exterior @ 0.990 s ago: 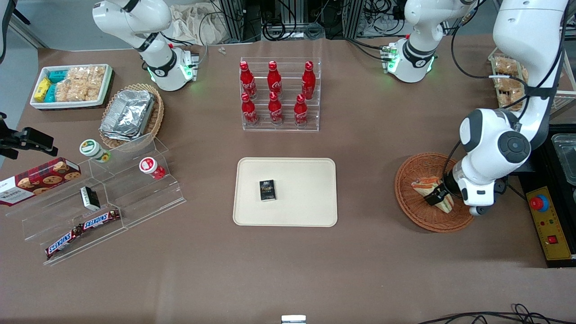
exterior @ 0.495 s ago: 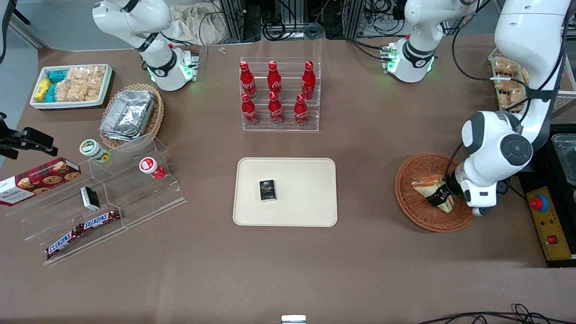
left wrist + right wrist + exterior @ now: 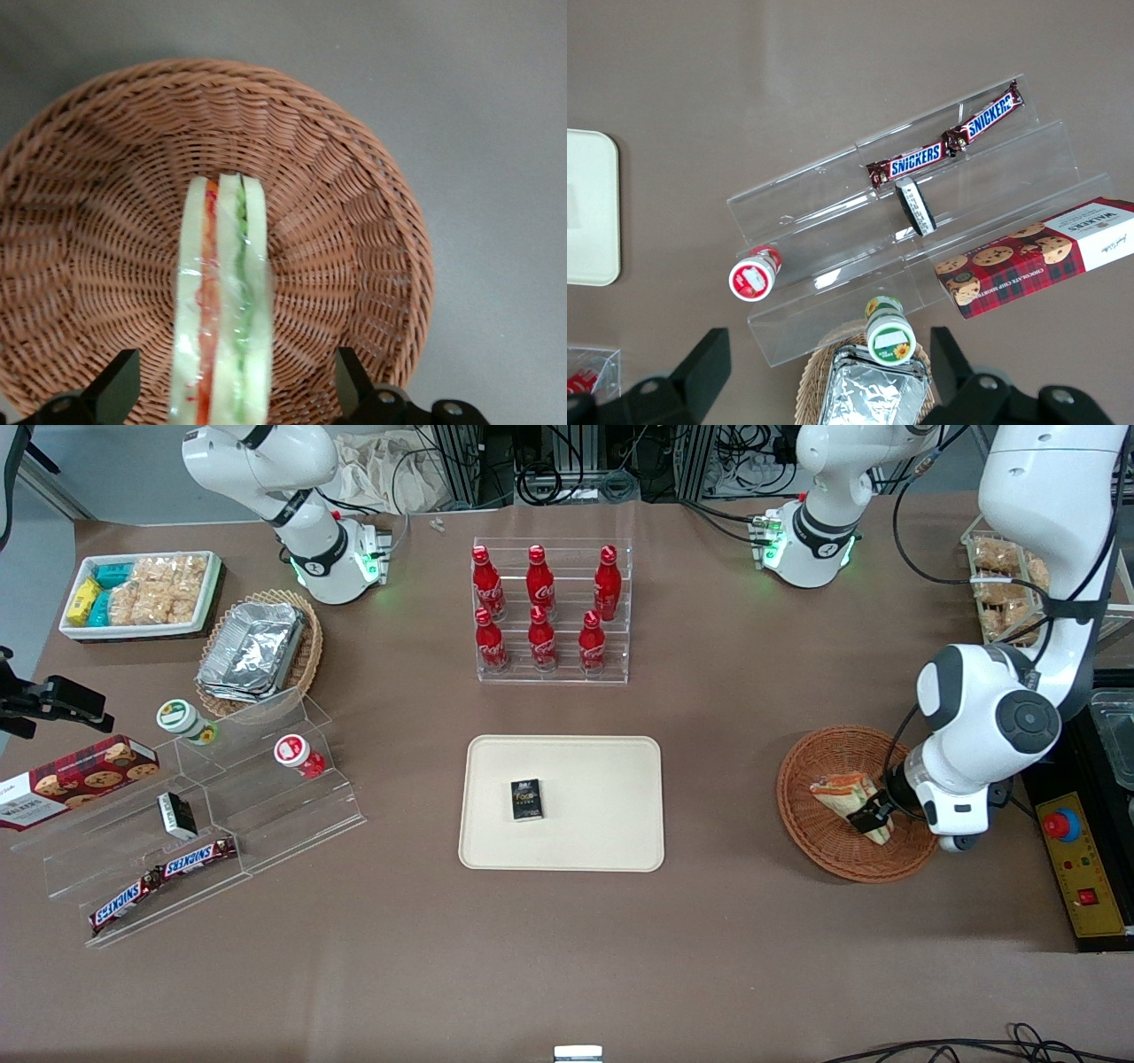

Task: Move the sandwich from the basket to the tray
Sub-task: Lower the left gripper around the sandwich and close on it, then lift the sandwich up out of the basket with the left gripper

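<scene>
Sandwich now sits no higher than a second ago, still resting in the basket. Gripper stands wide open in the wrist view, fingers clear of the bread, so no firm grasp shows; the tray waits.

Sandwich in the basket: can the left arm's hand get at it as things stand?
Probably yes. The hand is above the basket, open, with a finger on either side of the sandwich, which stands on edge. Nothing else lies in the basket to block the fingers from closing on it.
</scene>
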### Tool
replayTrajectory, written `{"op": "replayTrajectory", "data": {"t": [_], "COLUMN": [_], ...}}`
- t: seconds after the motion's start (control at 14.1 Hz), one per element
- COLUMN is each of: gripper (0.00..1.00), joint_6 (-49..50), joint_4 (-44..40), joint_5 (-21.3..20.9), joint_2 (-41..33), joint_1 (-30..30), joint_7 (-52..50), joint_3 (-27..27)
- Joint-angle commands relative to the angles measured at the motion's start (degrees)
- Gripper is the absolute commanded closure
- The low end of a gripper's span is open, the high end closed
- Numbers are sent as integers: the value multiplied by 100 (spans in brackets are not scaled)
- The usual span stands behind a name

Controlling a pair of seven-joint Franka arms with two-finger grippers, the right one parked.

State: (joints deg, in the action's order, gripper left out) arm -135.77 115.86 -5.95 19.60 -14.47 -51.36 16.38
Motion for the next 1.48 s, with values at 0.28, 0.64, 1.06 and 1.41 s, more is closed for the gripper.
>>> {"op": "replayTrajectory", "data": {"t": [0.28,0.64,1.06,1.41], "gripper": [0,51,100,100], "joint_6": [-89,-187,821,3244], "joint_4": [60,51,-369,-2264], "joint_5": [-222,-222,-266,-424], "joint_2": [333,413,62,-62], "joint_1": [-12,14,119,286], "joint_7": [-190,-199,-67,827], "joint_3": [-3,6,49,540]}}
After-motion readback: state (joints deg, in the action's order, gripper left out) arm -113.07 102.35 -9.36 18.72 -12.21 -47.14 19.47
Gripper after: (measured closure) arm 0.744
